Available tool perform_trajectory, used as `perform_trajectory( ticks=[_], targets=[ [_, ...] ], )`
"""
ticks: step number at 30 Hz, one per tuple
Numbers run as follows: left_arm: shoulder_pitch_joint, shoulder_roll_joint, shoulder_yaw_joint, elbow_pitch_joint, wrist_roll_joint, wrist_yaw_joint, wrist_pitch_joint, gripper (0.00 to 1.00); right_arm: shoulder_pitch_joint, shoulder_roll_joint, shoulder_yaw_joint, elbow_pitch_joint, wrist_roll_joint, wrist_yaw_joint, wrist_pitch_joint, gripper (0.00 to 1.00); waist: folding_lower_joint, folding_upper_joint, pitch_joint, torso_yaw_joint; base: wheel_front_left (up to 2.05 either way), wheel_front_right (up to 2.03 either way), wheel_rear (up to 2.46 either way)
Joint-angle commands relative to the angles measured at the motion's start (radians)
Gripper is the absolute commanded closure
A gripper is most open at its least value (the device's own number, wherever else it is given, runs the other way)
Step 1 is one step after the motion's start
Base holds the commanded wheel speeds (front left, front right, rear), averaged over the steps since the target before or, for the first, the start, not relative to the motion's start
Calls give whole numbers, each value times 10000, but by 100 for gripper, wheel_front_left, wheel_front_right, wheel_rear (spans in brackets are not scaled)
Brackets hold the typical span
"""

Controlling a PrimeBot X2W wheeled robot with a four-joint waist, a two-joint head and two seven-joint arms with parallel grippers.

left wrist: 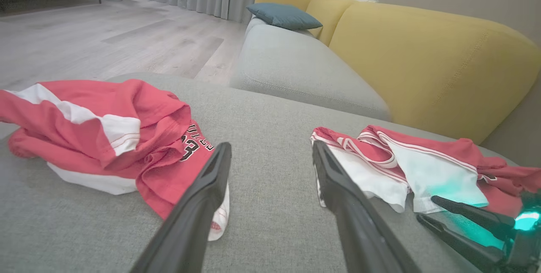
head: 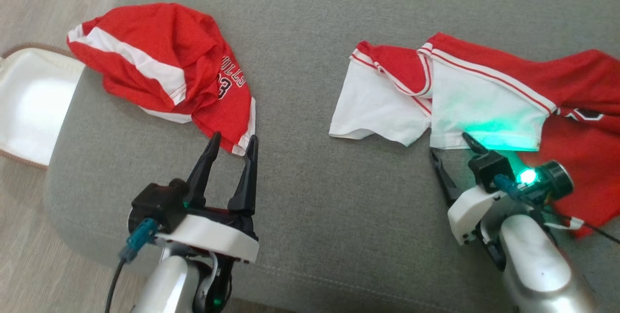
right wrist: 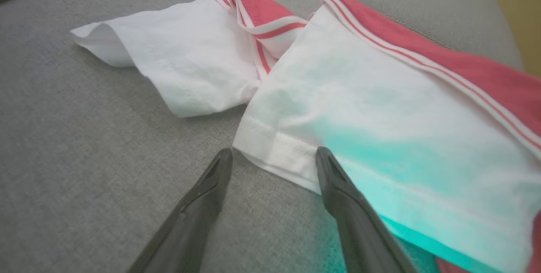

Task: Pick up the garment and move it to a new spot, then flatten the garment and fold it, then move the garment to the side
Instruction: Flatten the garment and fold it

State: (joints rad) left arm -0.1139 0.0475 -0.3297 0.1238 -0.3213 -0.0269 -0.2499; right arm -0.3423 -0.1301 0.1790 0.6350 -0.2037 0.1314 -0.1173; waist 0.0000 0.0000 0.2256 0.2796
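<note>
Your right end effector (head: 449, 143), spread, straddles the white hem corner of the right garment (head: 484, 104), which runs long toward the frame's right edge. Your left end effector (head: 235, 136), also spread, points at the crumpled left garment (head: 160, 61), upper left.

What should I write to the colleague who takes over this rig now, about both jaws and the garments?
Left gripper: jaws open, tips at the near corner of the crumpled garment.
Right gripper: jaws open, at the white hem of the spread garment.
Both garments lie on the grey cushion, nothing gripped.
Done: nothing that shows.
To do: grasp, move, flatten, fold, set aside.
</note>
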Motion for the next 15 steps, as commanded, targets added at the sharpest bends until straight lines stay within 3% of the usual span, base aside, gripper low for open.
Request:
perform_trajectory(
  ticks=[1,5,6,7,15],
  targets=[
    [-459,28,262,-323,-64,19,-118,0,-348,-35,125,-82,-63,-7,-95,0,0,0,60,63,0,0,0],
    [-481,28,286,-321,-44,30,-118,0,-545,-18,79,341,-59,-7,-133,0,0,0,111,79,0,0,0],
    [-485,28,294,-319,-35,34,-118,0,-586,-20,68,444,-61,-7,-141,22,0,0,114,70,0,0,0],
    [-488,28,302,-315,-27,40,-118,0,-623,-16,64,548,-62,-7,-147,100,0,0,109,54,0,0,0],
    [-399,28,408,-195,79,4,-118,0,-731,115,82,1022,60,-7,-382,100,0,0,-203,-368,0,0,0]
  ],
)
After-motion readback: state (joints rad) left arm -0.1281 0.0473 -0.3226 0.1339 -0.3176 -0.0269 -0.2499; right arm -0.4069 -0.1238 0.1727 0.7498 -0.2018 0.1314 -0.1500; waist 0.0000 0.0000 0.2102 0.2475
